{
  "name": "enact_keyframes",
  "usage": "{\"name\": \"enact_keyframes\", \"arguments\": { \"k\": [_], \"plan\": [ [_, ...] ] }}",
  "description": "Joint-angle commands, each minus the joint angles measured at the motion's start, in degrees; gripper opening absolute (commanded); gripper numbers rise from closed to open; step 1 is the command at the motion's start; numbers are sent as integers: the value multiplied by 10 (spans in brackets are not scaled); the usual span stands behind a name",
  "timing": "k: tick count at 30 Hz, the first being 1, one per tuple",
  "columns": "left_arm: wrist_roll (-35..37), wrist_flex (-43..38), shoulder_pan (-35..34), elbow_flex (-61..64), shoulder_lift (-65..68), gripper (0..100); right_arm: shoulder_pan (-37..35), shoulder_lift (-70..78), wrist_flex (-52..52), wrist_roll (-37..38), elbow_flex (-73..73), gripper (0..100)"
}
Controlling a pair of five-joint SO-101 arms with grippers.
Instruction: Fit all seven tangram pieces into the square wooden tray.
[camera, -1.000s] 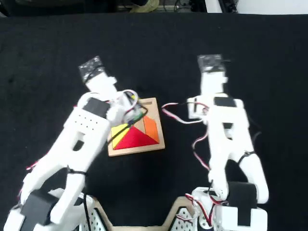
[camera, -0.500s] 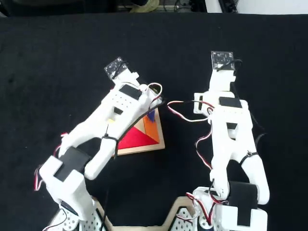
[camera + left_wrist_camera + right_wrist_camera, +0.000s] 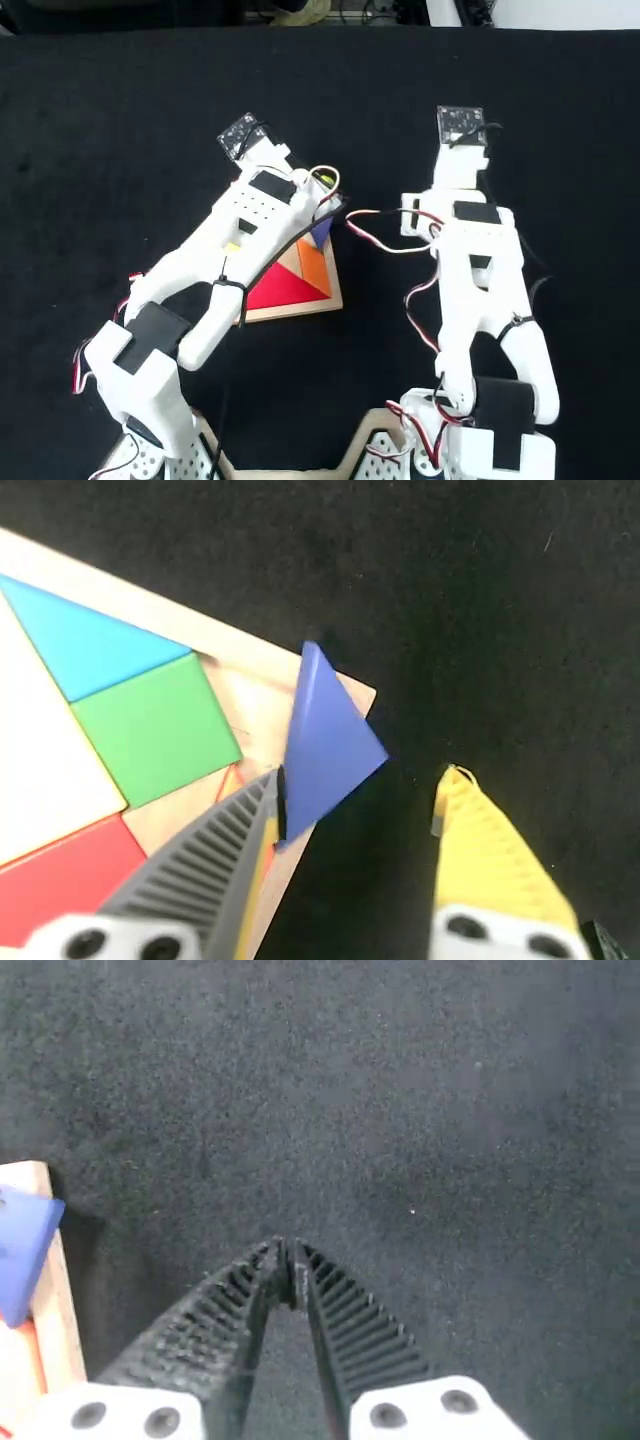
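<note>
Black cloth (image 3: 120,100) over the whole table, with the square wooden tray (image 3: 296,309) near its middle, under and just beside the left arm. Inside the tray, flat and seated: cyan triangle (image 3: 90,640), green square (image 3: 155,725), pale piece (image 3: 40,780), red triangle (image 3: 60,870) and, in the high view, orange piece (image 3: 315,268). Blue triangle (image 3: 325,735) not yet in: tilted across the tray's far corner, one part over the rim and a bare wooden gap next to the green square, the other part out over the cloth. Left gripper (image 3: 360,778) spread wide around that corner, grey finger (image 3: 215,860) touching the blue triangle's edge, yellow finger (image 3: 480,850) well apart from it above the cloth, so nothing clamped. Right gripper (image 3: 290,1255) pressed fully together on nothing, above bare cloth near the tray's corner. Looks close to finished: five pieces seated, a sixth at the rim, a seventh impossible to make out beneath the arm. Leaves, by this reading, sliding or re-gripping the blue triangle and laying it flat in the open gap.
</note>
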Motion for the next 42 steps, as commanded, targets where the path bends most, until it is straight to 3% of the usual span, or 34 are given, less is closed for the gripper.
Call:
{"name": "enact_keyframes", "arguments": {
  "k": [1,6,9,13,16,18,23,30,36,42],
  "plan": [
    [2,-4,-22,-29,-6,250,-8,6,-8,-3,-7,11],
    [-4,41,-41,-34,-11,250,-9,6,-9,-3,-7,11],
    [-68,97,-66,-51,-35,245,-13,6,-11,22,-3,11],
    [-128,190,-149,-61,-103,238,-55,6,-9,39,5,11],
    [-160,229,-233,-56,-174,162,-89,15,-6,49,2,11],
    [-219,236,-287,-37,-220,115,-105,36,-4,49,-11,11],
    [-301,175,-396,104,-298,91,-133,122,33,48,-93,11],
    [-304,-56,-473,319,-312,87,-162,208,28,50,-170,11],
    [-307,-164,-469,393,-309,87,-162,262,31,50,-233,11],
    [-308,-187,-422,409,-307,87,-165,286,33,50,-264,11]
  ]
}}
